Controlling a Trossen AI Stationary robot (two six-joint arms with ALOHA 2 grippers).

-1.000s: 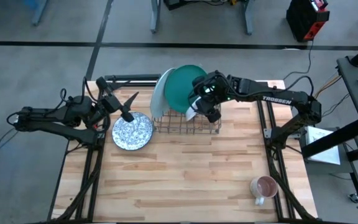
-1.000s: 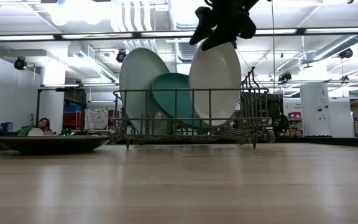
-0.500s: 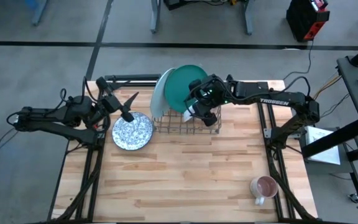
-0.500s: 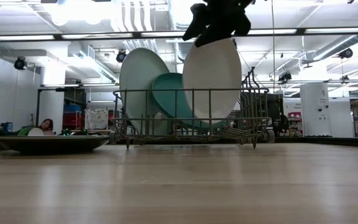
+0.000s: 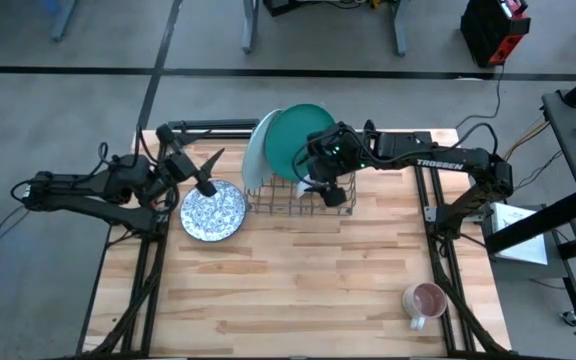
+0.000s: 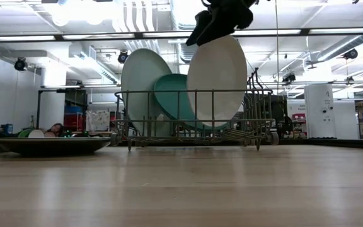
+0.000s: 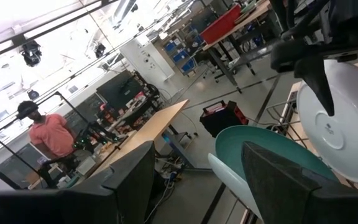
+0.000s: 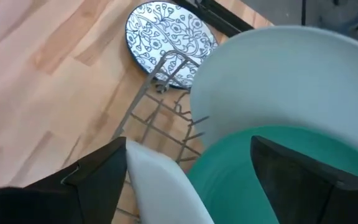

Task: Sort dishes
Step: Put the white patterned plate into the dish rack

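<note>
A wire rack [image 5: 298, 197] stands at the table's far middle. A pale mint plate [image 5: 257, 150] and a dark teal plate [image 5: 290, 140] stand on edge in it, leaning against its wires. My right gripper [image 5: 326, 172] is above the rack, opening around the white plate [image 6: 217, 82], which also stands in the rack [image 6: 188, 116]. The blue-and-white dish [image 5: 213, 211] lies flat on the table left of the rack. My left gripper [image 5: 194, 166] is open and empty high above and beyond that dish. My right gripper straddles the white plate's top rim [image 6: 214, 39], coming from above with the fingers pointing down. One finger [image 7: 321, 84] lies on the plate's underside; the other is hidden behind the plate. The plate stands nearly upright, its lower edge down among the rack's wires.
A pink mug [image 5: 424, 298] stands at the table's near right. The near half of the wooden table [image 5: 298, 290] is bare. A person [image 7: 42, 134] is in the room far behind the table.
My right gripper has gone a little toward the table's near edge with the white plate's top rim. The plate has turned slightly in the rack while its lower edge stayed among the wires.
</note>
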